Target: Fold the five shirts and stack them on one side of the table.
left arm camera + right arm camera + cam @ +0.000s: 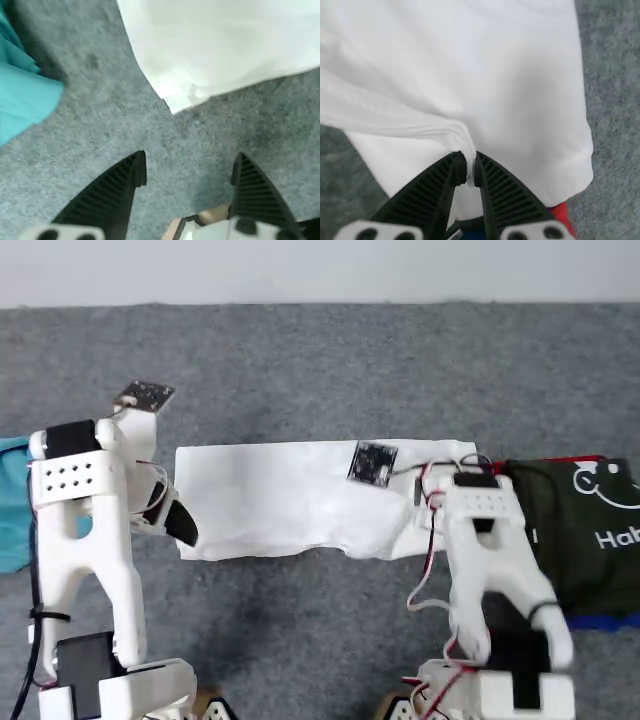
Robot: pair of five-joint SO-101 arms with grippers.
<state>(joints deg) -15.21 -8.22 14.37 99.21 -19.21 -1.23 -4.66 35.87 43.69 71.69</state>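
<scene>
At the far left edge of the grey-covered bench (pixel 320 360) lies a teal shirt (pixel 12 505), partly cut off by the frame. Next to it the left end effector (pixel 190 165) hangs over bare grey surface with its jaws spread wide and nothing between them, just beside the near left corner of a white shirt (pixel 290 500) but not touching it. The white shirt lies spread across the middle of the bench, its near edge wrinkled and uneven. At its right end the right end effector (pixel 470 162) is closed tight on a gathered fold of the white cloth, which bunches into ridges at the fingertips. Farther right, touching the white shirt's end, sits a dark shirt (pixel 580 530) with white print, lying on red (pixel 560 212) and blue (pixel 600 620) cloth whose edges peek out beneath it.
</scene>
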